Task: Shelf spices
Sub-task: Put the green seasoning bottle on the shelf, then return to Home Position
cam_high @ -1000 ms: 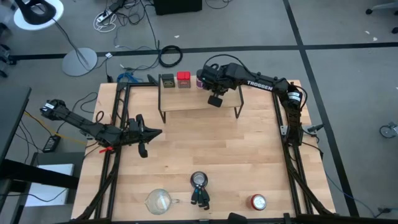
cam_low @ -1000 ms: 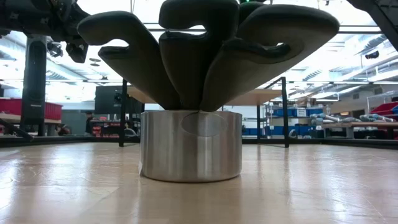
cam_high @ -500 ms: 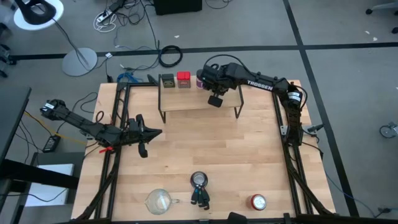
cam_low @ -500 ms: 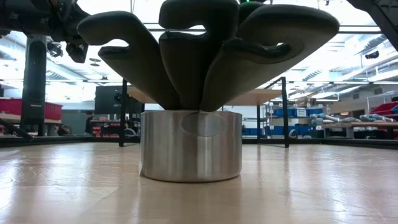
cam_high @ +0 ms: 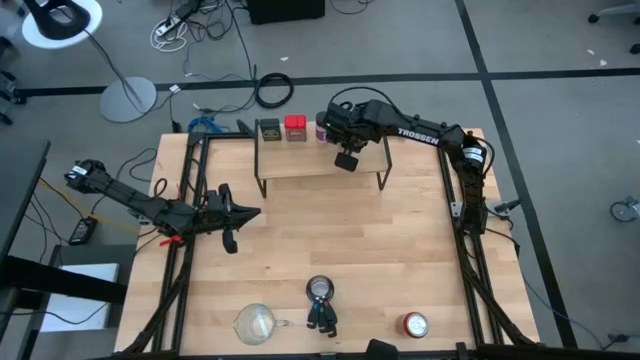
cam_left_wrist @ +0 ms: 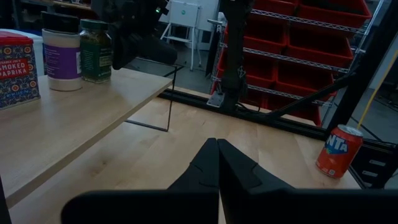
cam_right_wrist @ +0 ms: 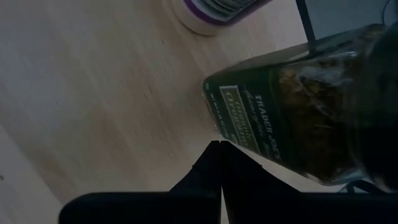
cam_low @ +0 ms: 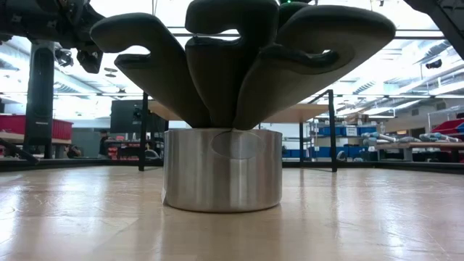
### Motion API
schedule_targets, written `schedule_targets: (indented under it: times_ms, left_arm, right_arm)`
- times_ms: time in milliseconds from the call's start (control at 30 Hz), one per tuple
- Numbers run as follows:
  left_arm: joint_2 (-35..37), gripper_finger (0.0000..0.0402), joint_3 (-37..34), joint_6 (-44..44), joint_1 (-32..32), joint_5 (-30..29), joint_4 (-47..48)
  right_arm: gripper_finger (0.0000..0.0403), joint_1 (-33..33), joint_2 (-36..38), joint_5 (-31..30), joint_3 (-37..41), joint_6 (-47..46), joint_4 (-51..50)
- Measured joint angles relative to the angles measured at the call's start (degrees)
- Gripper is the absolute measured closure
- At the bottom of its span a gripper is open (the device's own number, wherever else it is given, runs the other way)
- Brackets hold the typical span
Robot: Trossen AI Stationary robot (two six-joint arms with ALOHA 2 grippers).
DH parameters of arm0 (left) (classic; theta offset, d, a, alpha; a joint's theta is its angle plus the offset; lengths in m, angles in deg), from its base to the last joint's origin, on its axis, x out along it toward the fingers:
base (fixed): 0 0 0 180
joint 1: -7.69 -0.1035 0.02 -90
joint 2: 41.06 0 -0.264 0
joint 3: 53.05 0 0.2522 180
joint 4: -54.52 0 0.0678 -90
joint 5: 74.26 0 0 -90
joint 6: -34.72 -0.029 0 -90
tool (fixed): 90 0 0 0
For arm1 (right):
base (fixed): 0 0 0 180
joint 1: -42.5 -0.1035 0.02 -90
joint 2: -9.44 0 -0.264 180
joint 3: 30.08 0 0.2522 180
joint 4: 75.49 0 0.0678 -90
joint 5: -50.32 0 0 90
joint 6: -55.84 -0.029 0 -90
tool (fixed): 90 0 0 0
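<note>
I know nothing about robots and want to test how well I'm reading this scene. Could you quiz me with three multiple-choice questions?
1. Where is the red tin?
A. On the shelf, between the olive tin and the purple-labelled jar
B. On the table beside the glass cup
C. In the left gripper

2. How many spice containers stand on the shelf?
A. Two
B. Three
C. Four

3. How are the left gripper's jaws?
A. Wide open
B. Shut and empty
C. Shut on a jar

Answers:
1 A: the red tin sits on the shelf between the olive tin and the purple-labelled jar.
2 C: those three plus the green jar, by which the right gripper hovers.
3 B: the left gripper, over the table's left side, has its jaws together with nothing between them.
</note>
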Motion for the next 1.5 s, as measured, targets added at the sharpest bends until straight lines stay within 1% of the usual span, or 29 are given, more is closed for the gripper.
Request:
schedule_targets:
  times_ms: [933,1300,1500]
  left_arm:
    - [0.00,0.0400,0.00,0.00,-0.01,0.01,0.48]
    - [0.00,0.0400,0.00,-0.03,0.01,-0.01,3.08]
    - [0.00,0.0400,0.00,-1.33,-0.01,-0.01,2.43]
  right_arm:
    - [0.0403,1.07,0.00,-1.01,0.00,0.11,1.63]
    - [0.0403,-3.55,0.03,-1.08,0.00,0.09,1.64]
    - [0.0403,-8.19,1.22,-3.16,0.00,0.09,3.51]
